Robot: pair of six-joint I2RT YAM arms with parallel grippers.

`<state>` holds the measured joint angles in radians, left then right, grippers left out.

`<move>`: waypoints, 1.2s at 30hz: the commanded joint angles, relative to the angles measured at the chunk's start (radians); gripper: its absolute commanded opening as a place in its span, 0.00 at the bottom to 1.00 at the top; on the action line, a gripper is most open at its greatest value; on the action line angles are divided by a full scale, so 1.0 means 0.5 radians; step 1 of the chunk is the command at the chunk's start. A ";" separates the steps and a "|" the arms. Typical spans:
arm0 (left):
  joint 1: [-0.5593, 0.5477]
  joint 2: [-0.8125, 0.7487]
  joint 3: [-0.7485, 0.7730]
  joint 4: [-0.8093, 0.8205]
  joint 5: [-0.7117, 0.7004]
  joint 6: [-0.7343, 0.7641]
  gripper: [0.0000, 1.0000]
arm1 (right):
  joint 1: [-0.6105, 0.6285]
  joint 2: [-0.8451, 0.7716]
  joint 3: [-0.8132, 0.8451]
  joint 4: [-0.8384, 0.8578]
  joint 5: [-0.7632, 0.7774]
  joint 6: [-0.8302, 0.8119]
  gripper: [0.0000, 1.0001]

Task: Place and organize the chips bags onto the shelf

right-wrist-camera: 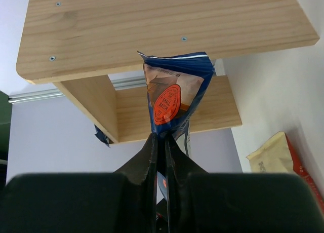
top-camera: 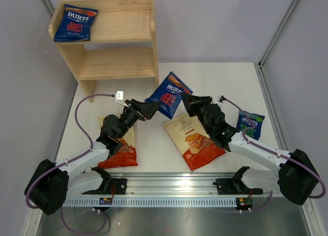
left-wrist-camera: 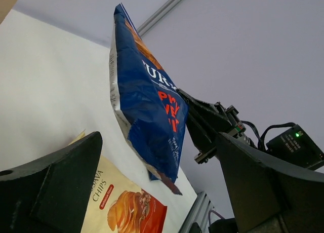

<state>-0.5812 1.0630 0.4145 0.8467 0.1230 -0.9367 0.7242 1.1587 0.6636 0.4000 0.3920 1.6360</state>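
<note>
My right gripper (top-camera: 185, 100) is shut on the edge of a dark blue BURTS bag (top-camera: 169, 95) and holds it in the air over the table's middle. The right wrist view shows the fingers (right-wrist-camera: 163, 142) pinching the bag (right-wrist-camera: 172, 91) with the wooden shelf (right-wrist-camera: 152, 30) behind. My left gripper (top-camera: 151, 109) is open right beside the bag's left side. In the left wrist view its wide jaws (left-wrist-camera: 158, 137) frame the hanging bag (left-wrist-camera: 149, 101) without touching it. A second blue BURTS bag (top-camera: 75, 23) lies on the shelf's (top-camera: 118, 61) top tier.
A cream bag (top-camera: 193, 141) lies flat below the held bag, also seen in the left wrist view (left-wrist-camera: 116, 207). Another cream bag (top-camera: 120, 151) lies partly under my left arm. A green-lettered BURTS bag (top-camera: 250, 124) lies at the right. A metal rail (top-camera: 174, 182) runs along the near edge.
</note>
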 commanded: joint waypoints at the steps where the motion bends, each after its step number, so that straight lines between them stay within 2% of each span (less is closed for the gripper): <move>1: -0.010 0.000 -0.034 0.227 -0.111 0.026 0.90 | 0.088 0.060 0.063 0.283 0.204 0.075 0.00; 3: -0.010 0.000 -0.028 0.239 -0.111 0.045 0.83 | 0.156 0.118 0.069 0.384 0.238 0.094 0.00; 4: -0.010 0.000 -0.019 0.233 -0.126 0.045 0.72 | 0.180 0.137 0.072 0.427 0.244 0.106 0.00; 7: -0.010 -0.018 -0.037 0.239 -0.172 0.048 0.61 | 0.254 0.180 0.090 0.495 0.314 0.084 0.00; 13: -0.010 -0.086 -0.068 0.206 -0.237 0.066 0.56 | 0.346 0.229 0.142 0.565 0.379 0.066 0.00; 17: -0.010 -0.123 -0.083 0.190 -0.329 0.082 0.36 | 0.392 0.287 0.182 0.633 0.352 0.042 0.00; 18: -0.010 -0.132 -0.080 0.175 -0.332 0.091 0.22 | 0.392 0.296 0.188 0.642 0.330 0.029 0.00; 22: -0.007 -0.245 -0.102 0.157 -0.326 0.143 0.09 | 0.389 0.263 0.170 0.630 0.305 -0.075 0.00; 23: -0.007 -0.306 -0.108 0.154 -0.323 0.149 0.08 | 0.389 0.235 0.164 0.633 0.293 -0.169 0.03; 24: -0.004 -0.331 -0.114 0.157 -0.314 0.167 0.04 | 0.389 0.223 0.158 0.639 0.278 -0.219 0.19; 25: -0.003 -0.365 -0.114 0.157 -0.280 0.180 0.02 | 0.392 0.211 0.155 0.648 0.262 -0.271 0.30; 27: -0.003 -0.465 -0.108 0.129 -0.255 0.204 0.01 | 0.359 0.159 0.145 0.627 0.171 -0.455 0.56; 28: 0.000 -0.506 -0.093 0.114 -0.198 0.217 0.00 | 0.340 0.131 0.145 0.593 0.125 -0.492 0.72; 31: 0.006 -0.644 -0.007 -0.033 -0.121 0.241 0.00 | 0.157 0.051 0.091 0.602 -0.243 -0.603 0.79; 32: 0.009 -0.681 0.015 -0.073 -0.093 0.238 0.00 | 0.077 0.027 0.081 0.611 -0.554 -0.609 0.79; 34: 0.024 -0.763 0.061 -0.153 0.014 0.229 0.00 | -0.131 0.014 0.078 0.611 -0.887 -0.600 0.80; 35: 0.033 -0.785 0.122 -0.184 0.054 0.226 0.00 | -0.190 0.017 0.102 0.608 -1.210 -0.639 0.81; 36: 0.049 -0.803 0.165 -0.245 0.106 0.211 0.00 | -0.248 0.017 0.127 0.581 -1.368 -0.661 0.82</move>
<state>-0.5705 0.7006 0.4000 0.7422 0.0772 -0.8501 0.6762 1.1839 0.7105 0.6689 0.0799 1.3830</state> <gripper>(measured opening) 0.008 0.810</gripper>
